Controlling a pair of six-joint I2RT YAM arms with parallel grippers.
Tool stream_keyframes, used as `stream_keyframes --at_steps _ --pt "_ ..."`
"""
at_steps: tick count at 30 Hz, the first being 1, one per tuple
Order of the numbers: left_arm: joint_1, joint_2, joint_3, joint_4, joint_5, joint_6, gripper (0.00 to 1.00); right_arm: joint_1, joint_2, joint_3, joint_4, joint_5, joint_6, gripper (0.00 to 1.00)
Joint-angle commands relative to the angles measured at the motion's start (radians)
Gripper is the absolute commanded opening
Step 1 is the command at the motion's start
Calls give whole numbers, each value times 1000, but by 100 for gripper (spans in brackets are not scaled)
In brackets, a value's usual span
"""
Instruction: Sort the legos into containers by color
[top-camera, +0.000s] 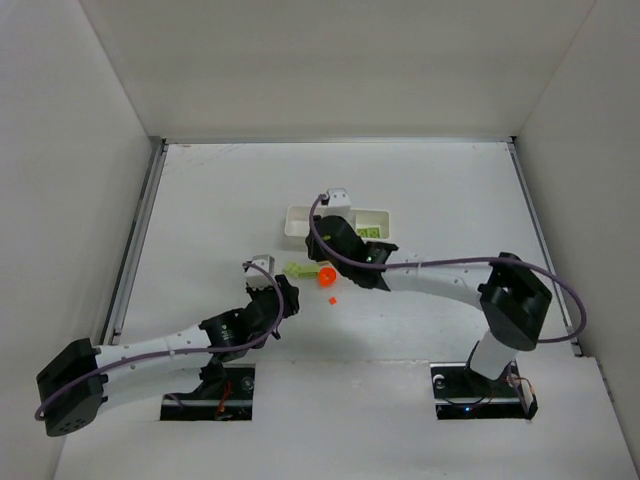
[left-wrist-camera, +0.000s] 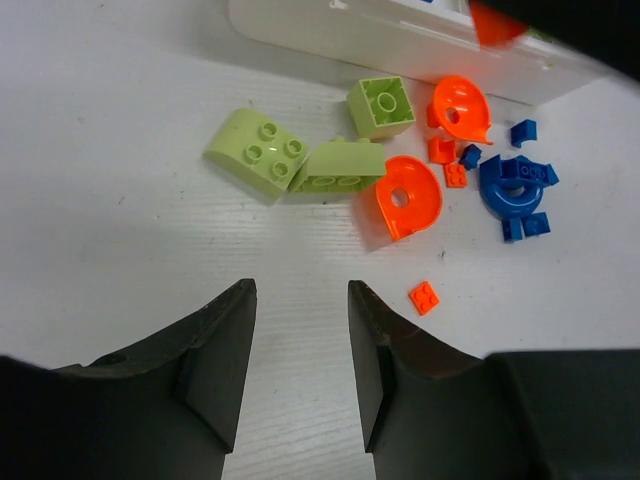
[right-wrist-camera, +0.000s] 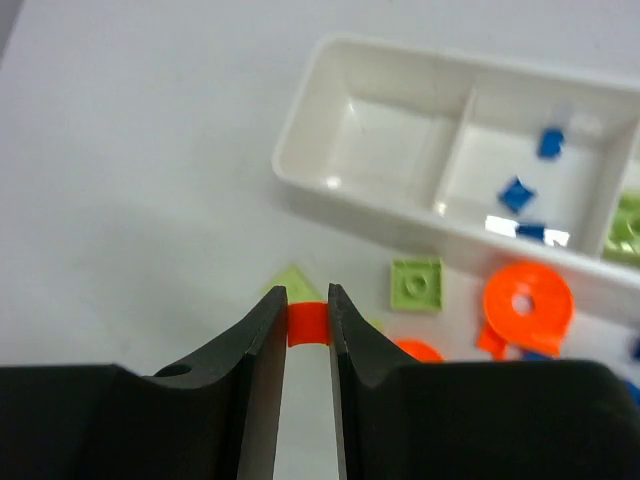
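In the left wrist view, light-green bricks (left-wrist-camera: 258, 150), orange discs (left-wrist-camera: 405, 195), small orange bits (left-wrist-camera: 423, 297) and a blue ring with blue bits (left-wrist-camera: 512, 185) lie loose in front of the white tray (left-wrist-camera: 400, 45). My left gripper (left-wrist-camera: 300, 305) is open and empty, low over bare table short of the pile. My right gripper (right-wrist-camera: 307, 300) is shut on a small orange piece (right-wrist-camera: 308, 322) and holds it above the pile. The tray (right-wrist-camera: 300, 150) has an empty left compartment, blue bits (right-wrist-camera: 517, 192) in the middle one and green (right-wrist-camera: 625, 225) in the right one.
In the top view the tray (top-camera: 298, 215) lies mid-table, partly under my right wrist (top-camera: 340, 235). The pile (top-camera: 325, 275) lies just in front of it, between both arms. White walls enclose the table on three sides.
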Motion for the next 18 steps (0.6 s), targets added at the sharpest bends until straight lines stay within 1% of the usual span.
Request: stream_keyframes --at_steps 1,4,7,13,16,18 --pt "-7 3 -13 -85 -47 -99 39 -51 106 143 27 -90 -42 27" --pt "-21 34 -5 -102 -42 -152 39 -90 189 237 13 -107 -42 27" --pt "-61 74 16 -98 -49 -191 40 -111 261 318 -12 -95 -42 28" --pt "-131 189 81 -78 -75 -252 41 -139 318 388 -10 -90 -29 46" --pt "-169 256 121 -78 -95 -290 42 -142 315 397 -12 -93 -37 49" --pt "-199 308 154 -75 -105 -310 42 -145 280 359 -1 -88 -34 49"
